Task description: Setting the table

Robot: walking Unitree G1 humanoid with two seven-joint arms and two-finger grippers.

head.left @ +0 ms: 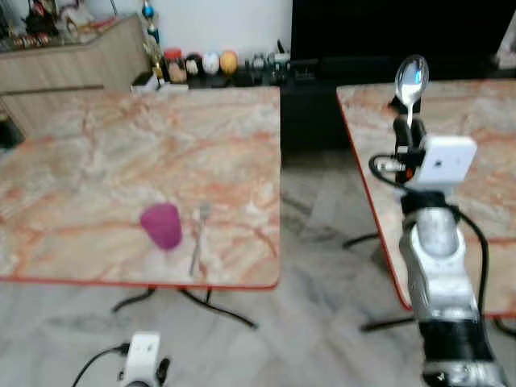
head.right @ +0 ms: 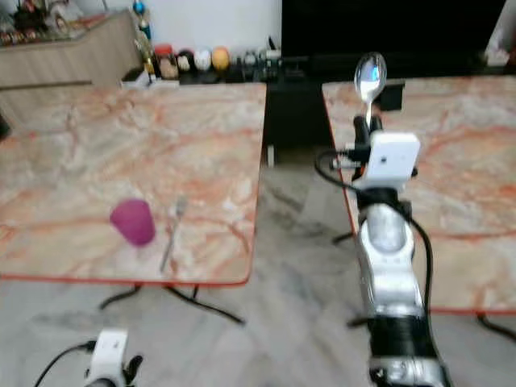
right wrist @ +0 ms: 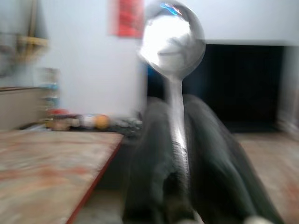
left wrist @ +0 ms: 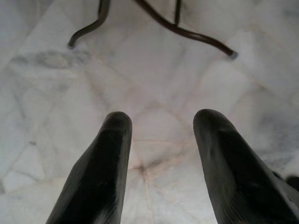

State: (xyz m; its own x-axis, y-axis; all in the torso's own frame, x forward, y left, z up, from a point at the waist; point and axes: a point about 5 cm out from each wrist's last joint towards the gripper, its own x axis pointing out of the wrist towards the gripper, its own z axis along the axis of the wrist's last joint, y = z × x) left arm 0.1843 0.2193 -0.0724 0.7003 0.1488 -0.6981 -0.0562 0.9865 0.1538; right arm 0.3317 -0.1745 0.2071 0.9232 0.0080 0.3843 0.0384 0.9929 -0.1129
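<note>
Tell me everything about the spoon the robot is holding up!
The spoon is shiny silver metal with a round bowl and a thin handle. It stands upright, bowl on top, catching bright light. The right gripper is shut on its handle, the black fingers pressing it from both sides. Nothing else touches it. It is up in the air by the edge of the right-hand table.

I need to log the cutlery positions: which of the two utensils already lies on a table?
The slim silver metal fork, flat on the left marble table beside the pink plastic cup. The shiny silver spoon stands upright, gripped in the right pincer.
</note>
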